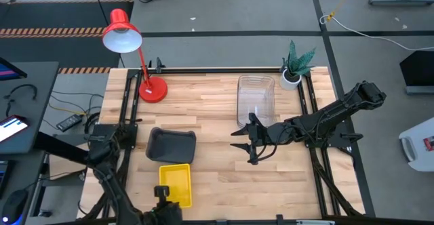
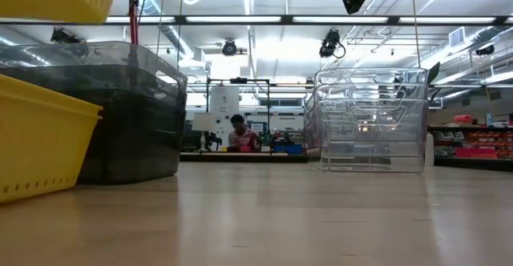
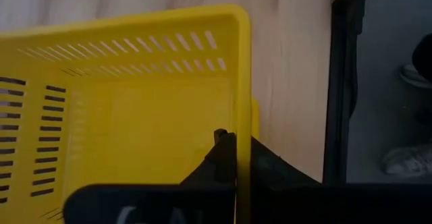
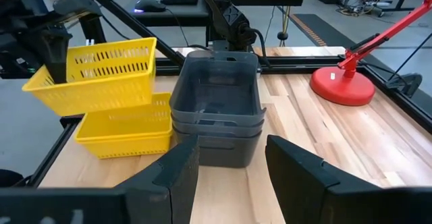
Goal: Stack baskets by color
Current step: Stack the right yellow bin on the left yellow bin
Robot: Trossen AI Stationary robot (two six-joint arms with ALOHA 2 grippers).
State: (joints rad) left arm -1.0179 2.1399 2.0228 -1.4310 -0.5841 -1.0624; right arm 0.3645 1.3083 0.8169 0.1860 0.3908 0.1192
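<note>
My left gripper (image 1: 163, 192) is shut on a yellow basket (image 4: 94, 72) at the table's near left. That basket hangs tilted above a second yellow basket (image 4: 125, 135) standing on the table. Right beside them, toward the far edge, stands a stack of dark grey baskets (image 4: 216, 106). A stack of clear baskets (image 1: 255, 97) stands at the far right. My right gripper (image 1: 245, 144) hovers open over the middle of the table, its fingers (image 4: 175, 170) pointing toward the grey stack, with nothing between them. My left gripper pinches the yellow basket's short wall (image 3: 240, 126) on the table's near side at its rim, one finger (image 3: 223, 158) inside the basket and one outside. The fingers come slanting down from the near left. The basket is lifted clear and tilted above the lower yellow basket.
A red desk lamp (image 1: 152, 89) stands at the far left and a small potted plant (image 1: 293, 68) at the far right corner. Black frame rails (image 1: 125, 110) run along the table's sides. Bare wood lies between the grey stack and my right gripper.
</note>
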